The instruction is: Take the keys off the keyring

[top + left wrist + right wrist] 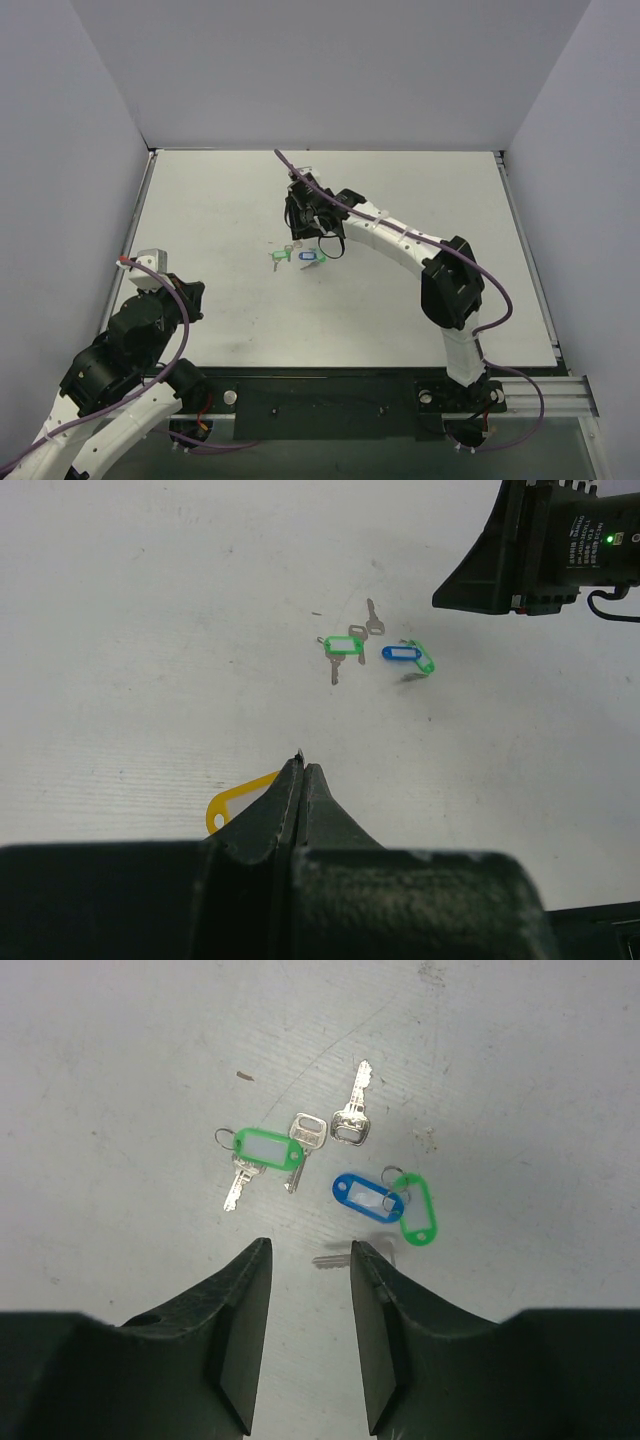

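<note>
The keyring's yellow tag (232,802) sticks out to the left from behind my left gripper's fingers (300,762), which are shut on the keyring, off the table at the left (150,265). My right gripper (310,1255) hangs open over the table's middle (305,225). A silver key (335,1259) is falling to the table between and just beyond its fingertips, partly hidden by the right finger. Two more loose keys (352,1110) (305,1135) lie farther ahead.
A green tag (265,1148) with a key (238,1185) under it lies ahead of the right gripper. A blue tag (368,1198) and a second green tag (418,1210) lie together beside it. This cluster (300,256) sits mid-table.
</note>
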Robot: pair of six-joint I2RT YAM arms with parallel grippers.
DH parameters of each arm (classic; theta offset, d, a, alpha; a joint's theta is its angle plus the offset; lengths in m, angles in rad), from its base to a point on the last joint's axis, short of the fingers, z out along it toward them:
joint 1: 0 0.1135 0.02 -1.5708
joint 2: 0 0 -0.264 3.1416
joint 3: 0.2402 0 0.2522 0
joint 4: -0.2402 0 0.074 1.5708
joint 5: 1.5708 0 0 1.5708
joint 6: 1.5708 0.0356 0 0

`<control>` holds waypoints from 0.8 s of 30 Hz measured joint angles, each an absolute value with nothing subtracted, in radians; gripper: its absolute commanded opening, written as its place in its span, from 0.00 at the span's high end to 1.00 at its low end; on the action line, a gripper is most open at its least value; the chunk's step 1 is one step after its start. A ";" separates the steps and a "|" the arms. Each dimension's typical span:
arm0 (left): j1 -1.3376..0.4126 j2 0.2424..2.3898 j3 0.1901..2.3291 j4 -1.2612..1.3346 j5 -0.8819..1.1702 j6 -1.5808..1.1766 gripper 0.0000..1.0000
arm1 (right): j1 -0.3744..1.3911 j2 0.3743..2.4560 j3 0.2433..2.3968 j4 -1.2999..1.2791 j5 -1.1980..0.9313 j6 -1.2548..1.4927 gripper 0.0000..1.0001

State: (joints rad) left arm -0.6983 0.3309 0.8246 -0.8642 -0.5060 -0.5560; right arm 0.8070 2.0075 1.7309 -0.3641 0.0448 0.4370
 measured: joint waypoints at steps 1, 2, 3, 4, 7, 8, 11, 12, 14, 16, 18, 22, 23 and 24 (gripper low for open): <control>-0.698 0.331 0.825 -0.864 -0.506 -0.556 1.00 | 0.807 2.009 1.736 -0.367 0.045 0.438 0.66; -0.698 0.331 0.825 -0.864 -0.508 -0.556 1.00 | 0.807 2.010 1.740 -0.370 0.046 0.438 0.66; -0.698 0.331 0.825 -0.864 -0.509 -0.556 1.00 | 0.807 2.010 1.744 -0.372 0.046 0.439 0.66; -0.698 0.331 0.825 -0.864 -0.509 -0.556 1.00 | 0.807 2.010 1.747 -0.373 0.046 0.440 0.66; -0.698 0.331 0.824 -0.864 -0.511 -0.556 1.00 | 0.807 2.010 1.749 -0.377 0.046 0.443 0.65; -0.698 0.331 0.824 -0.864 -0.512 -0.556 1.00 | 0.807 2.010 1.748 -0.378 0.046 0.444 0.64; -0.698 0.331 0.824 -0.864 -0.514 -0.556 1.00 | 0.807 1.993 1.725 -0.378 0.047 0.445 0.62; -0.698 0.331 0.824 -0.864 -0.514 -0.556 1.00 | 0.807 1.980 1.707 -0.377 0.048 0.446 0.61; -0.698 0.331 0.824 -0.864 -0.516 -0.556 1.00 | 0.808 1.930 1.652 -0.383 0.050 0.449 0.59; -0.698 0.331 0.824 -0.864 -0.516 -0.556 1.00 | 0.812 1.868 1.600 -0.385 0.057 0.456 0.51; -0.698 0.331 0.824 -0.864 -0.516 -0.556 1.00 | 0.816 1.797 1.551 -0.388 0.064 0.466 0.34; -0.698 0.345 0.824 -0.863 -0.515 -0.556 1.00 | 0.820 1.617 1.451 -0.385 0.072 0.489 0.19; -0.698 0.357 0.824 -0.863 -0.514 -0.556 1.00 | 0.822 1.576 1.431 -0.384 0.073 0.491 0.19; -0.698 0.369 0.824 -0.863 -0.512 -0.555 1.00 | 0.823 1.539 1.410 -0.384 0.075 0.495 0.18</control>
